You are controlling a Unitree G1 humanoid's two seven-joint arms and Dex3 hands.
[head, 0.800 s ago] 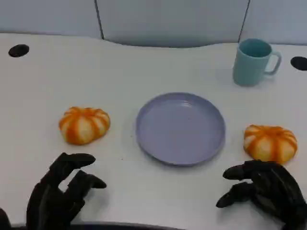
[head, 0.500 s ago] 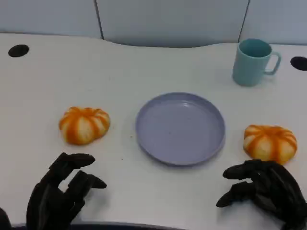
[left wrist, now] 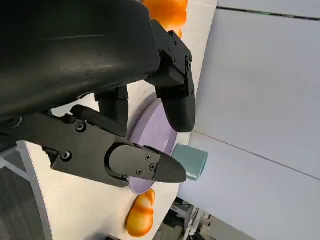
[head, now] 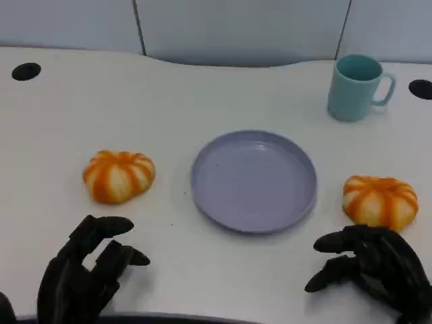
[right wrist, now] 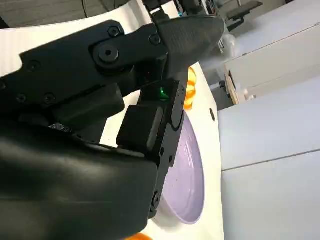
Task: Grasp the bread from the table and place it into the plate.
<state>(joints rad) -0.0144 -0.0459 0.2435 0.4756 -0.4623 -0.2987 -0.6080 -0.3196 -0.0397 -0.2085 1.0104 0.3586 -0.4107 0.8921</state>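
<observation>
Two orange-and-cream striped bread buns lie on the white table: one bread left of the lilac plate, the other bread right of it. The plate holds nothing. My left hand hovers at the table's near edge, below the left bun, fingers apart and holding nothing. My right hand sits just in front of the right bun, fingers loosely curved and apart, empty. The left wrist view shows the plate and a bun past the fingers. The right wrist view shows the plate.
A teal mug stands at the back right, behind the plate. Two dark round holes pierce the table at its far corners. A grey wall panel runs along the back edge.
</observation>
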